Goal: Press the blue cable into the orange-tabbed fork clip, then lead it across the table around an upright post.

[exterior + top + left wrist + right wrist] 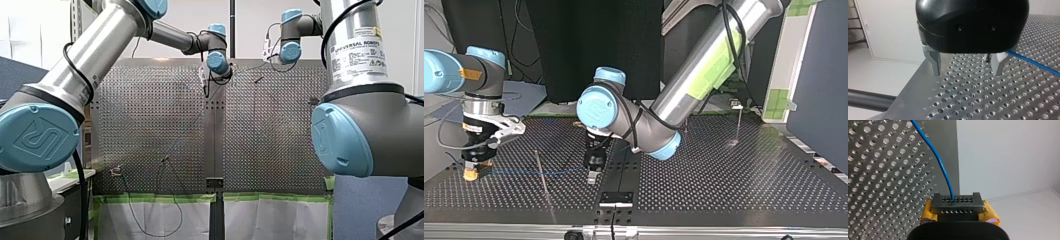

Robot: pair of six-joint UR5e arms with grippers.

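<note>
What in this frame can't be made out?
The fork clip: top view, the orange bit at my right gripper is too small to tell tab from pads.
The blue cable end: right wrist view, it vanishes into a grey block.
Cable's path at my left gripper: left wrist view, one of the fingers covers it.

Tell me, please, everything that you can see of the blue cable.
The blue cable is thin, round and smooth-sheathed, like plastic. It runs into a grey block, which my right tool holds between yellow pads. From there it curves gently over the perforated table; in the top view it runs low and nearly straight towards my left tool, which is open. It passes beside one metal finger there; whether they touch I cannot tell.
</note>
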